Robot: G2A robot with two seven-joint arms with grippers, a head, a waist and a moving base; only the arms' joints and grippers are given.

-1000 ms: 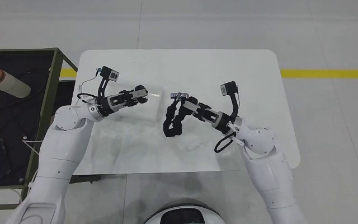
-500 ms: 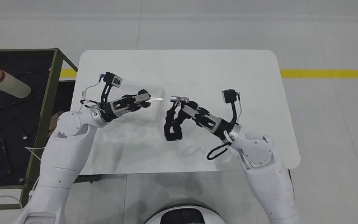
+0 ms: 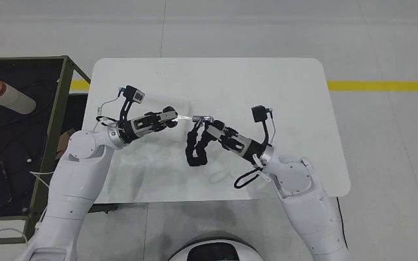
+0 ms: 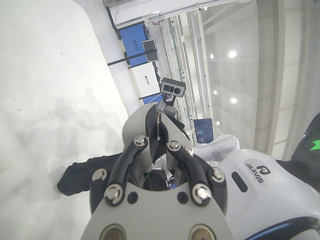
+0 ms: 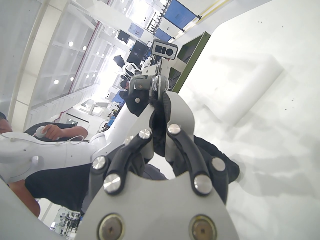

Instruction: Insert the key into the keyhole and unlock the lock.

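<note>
My left gripper (image 3: pixel 172 116) hovers over the middle left of the white table (image 3: pixel 261 78), shut on a thin silver key (image 3: pixel 185 117) that points toward the other arm. In the left wrist view the key (image 4: pixel 158 126) stands edge-on between the fingers (image 4: pixel 135 126). My right gripper (image 3: pixel 210 124) is shut on a black cable lock (image 3: pixel 193 147), whose loop hangs clear of the table. The lock's silver head (image 3: pixel 201 119) faces the key tip and sits right at it. The right wrist view shows that head (image 5: pixel 160 83) just past the right gripper (image 5: pixel 160 101); the keyhole itself is hidden.
A flat white block (image 5: pixel 250 88) lies on the table under and beyond the left gripper. A dark green-framed cart (image 3: pixel 39 85) stands off the table's left edge. The far half and right side of the table are bare.
Both arms have closed in on each other. The right gripper carried the lock leftward, the left gripper edged right, and the gap between key tip and lock head has closed.
</note>
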